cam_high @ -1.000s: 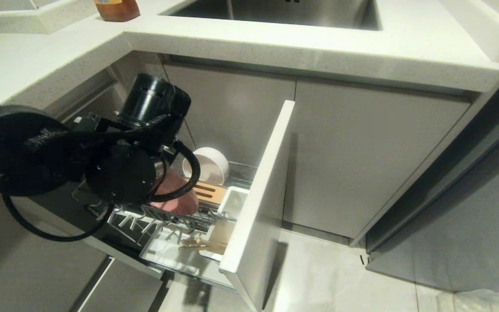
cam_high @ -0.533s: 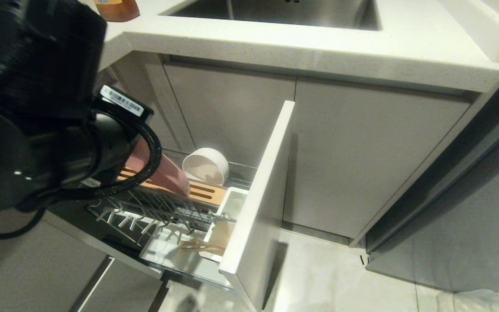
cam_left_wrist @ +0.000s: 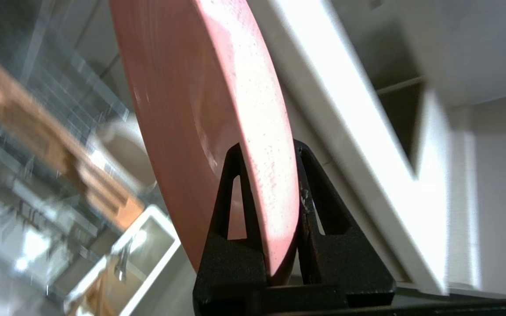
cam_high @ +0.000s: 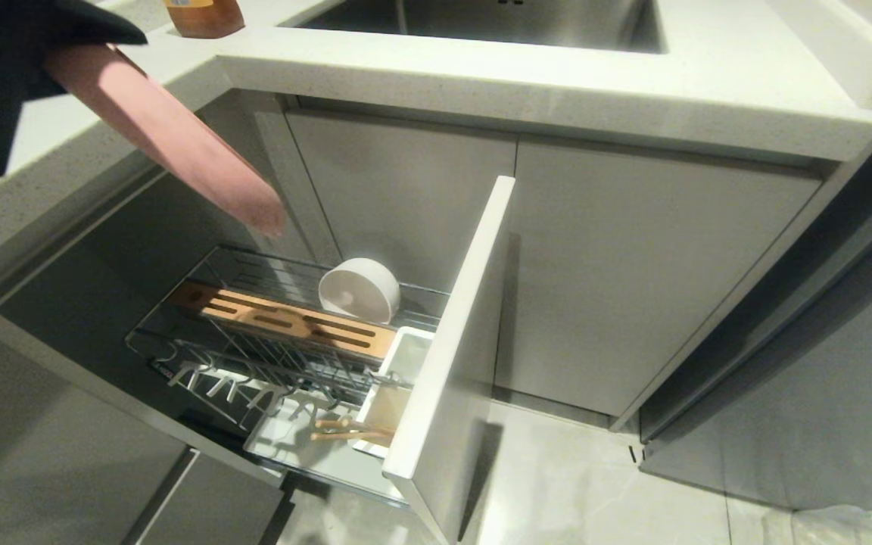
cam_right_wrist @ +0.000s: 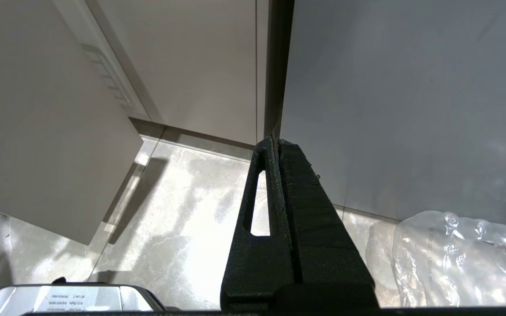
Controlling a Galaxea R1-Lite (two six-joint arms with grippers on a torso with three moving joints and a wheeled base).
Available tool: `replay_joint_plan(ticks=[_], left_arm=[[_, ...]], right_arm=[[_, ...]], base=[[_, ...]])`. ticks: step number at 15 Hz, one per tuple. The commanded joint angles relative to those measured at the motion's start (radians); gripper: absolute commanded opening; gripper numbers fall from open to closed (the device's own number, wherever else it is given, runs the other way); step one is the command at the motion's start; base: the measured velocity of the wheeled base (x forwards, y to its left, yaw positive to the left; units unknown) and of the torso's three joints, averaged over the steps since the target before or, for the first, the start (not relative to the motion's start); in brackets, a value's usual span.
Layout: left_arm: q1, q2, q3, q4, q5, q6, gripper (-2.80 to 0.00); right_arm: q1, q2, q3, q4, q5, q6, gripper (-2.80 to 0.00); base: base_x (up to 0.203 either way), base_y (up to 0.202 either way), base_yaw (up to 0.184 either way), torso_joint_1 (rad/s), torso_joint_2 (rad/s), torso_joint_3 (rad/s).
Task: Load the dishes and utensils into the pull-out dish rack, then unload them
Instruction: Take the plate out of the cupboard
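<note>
L hand (cam_left_wrist: 264,175) pinching rim of round matte pink plate (cam_high: 171,129) | chrome wire rack (cam_high: 269,356) below | white bowl (cam_high: 359,290) inside

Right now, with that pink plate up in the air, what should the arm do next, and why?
Probably carry the pink plate on to the countertop and set it down. The left gripper is clamped on its rim, and it hangs clear above the pull-out dish rack, where the bowl remains.
</note>
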Motion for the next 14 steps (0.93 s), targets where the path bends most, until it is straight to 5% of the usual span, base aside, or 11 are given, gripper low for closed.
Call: replay_joint_plan(ticks=[1, 4, 8, 14], left_arm=[[-0.009, -0.031, -0.119, -0.002, 0.009, 0.164, -2.80], [0.014, -0.044, -0.260, -0.003, 0.019, 0.361, -2.80], [0.213, -0.045, -0.321, -0.004, 0.037, 0.656, -2.80], [0.587, -0.011, -0.324, 0.009, 0.035, 0.853, -2.80]], right_arm=[[0.000, 0.000, 0.000, 0.000, 0.000, 0.000, -2.80], [0.000, 0.000, 0.000, 0.001, 0.001, 0.000, -2.80], [0.000, 0.000, 0.000, 0.000, 0.001, 0.000, -2.80], [0.000, 0.000, 0.000, 0.001, 0.001, 0.000, -2.80]], base=[[0.000, 0.000, 0.000, 0.000, 0.00, 0.000], [0.000, 0.000, 0.000, 0.000, 0.00, 0.000], [0.000, 0.000, 0.000, 0.000, 0.00, 0.000], [0.000, 0.000, 0.000, 0.000, 0.00, 0.000]])
